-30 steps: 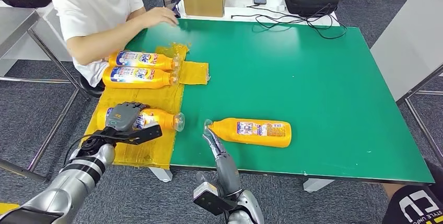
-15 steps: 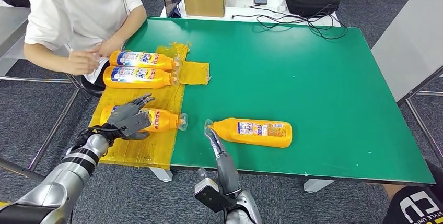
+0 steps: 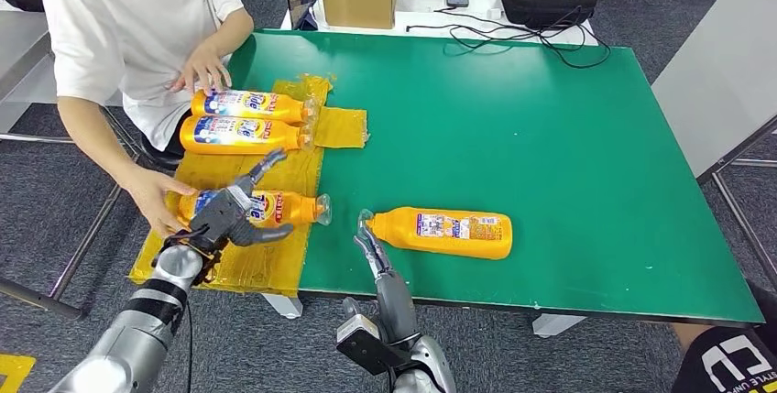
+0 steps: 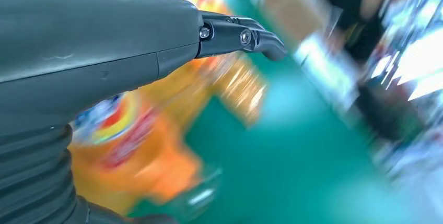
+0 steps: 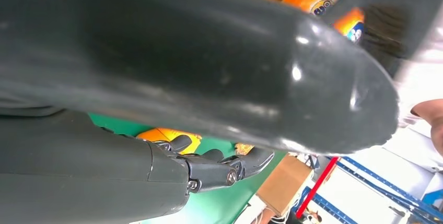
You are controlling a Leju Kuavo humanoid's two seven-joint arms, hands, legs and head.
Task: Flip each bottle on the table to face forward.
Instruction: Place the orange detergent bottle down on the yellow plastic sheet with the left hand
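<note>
Your left hand (image 3: pixel 234 214) lies over the near bottle (image 3: pixel 275 209) on the yellow mat (image 3: pixel 266 260), fingers spread, one raised toward 1 o'clock and another stretched toward 3 o'clock along the bottle's front; it hovers above the bottle without touching it. In the left wrist view the hand (image 4: pixel 94 46) is sharp while the bottle (image 4: pixel 130 151) beneath it is a blur. That bottle lies on its side, long axis running 9 to 3 o'clock, clear cap end toward 3 o'clock, blue-and-white label up. A person's hand (image 3: pixel 160 199) touches its base from 9 o'clock. Your right hand (image 3: pixel 371 245) holds nothing, its fingers held nearly straight and close together, pointing toward 12 o'clock, with the tips just beside the cap end of the loose bottle (image 3: pixel 444 232); whether they touch it you cannot tell. That bottle lies on the bare green surface (image 3: pixel 550 136), at 3 o'clock from the right hand, axis 9 to 3 o'clock, cap toward 9 o'clock, small printed panel up. Two more bottles (image 3: pixel 246 120) lie side by side on the mat at 12 o'clock from your left hand, caps toward 3 o'clock, the person's other hand (image 3: pixel 203 70) near the farther one.
</note>
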